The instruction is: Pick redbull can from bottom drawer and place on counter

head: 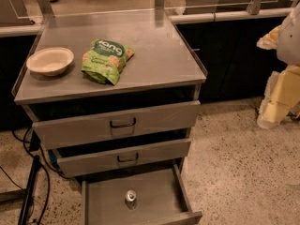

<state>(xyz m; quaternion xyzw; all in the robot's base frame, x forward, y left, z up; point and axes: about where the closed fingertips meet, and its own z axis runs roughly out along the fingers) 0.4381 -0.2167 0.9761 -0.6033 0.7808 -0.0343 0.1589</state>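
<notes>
The redbull can (131, 198) stands upright in the pulled-out bottom drawer (159, 191), near the middle of its floor, with its shiny silver top and pull tab facing up. Above it, the counter (154, 41) is the brushed-steel top of the cabinet. My gripper (276, 108) hangs at the far right of the view, cream-yellow and blurred, over the floor beside the cabinet. It is well apart from the can and the drawer, above the height of the counter.
A cream bowl (50, 60) and a green snack bag (107, 60) lie on the left half of the counter. The two upper drawers (123, 123) with dark handles stand slightly open. Black cables (28, 182) trail on the speckled floor at left.
</notes>
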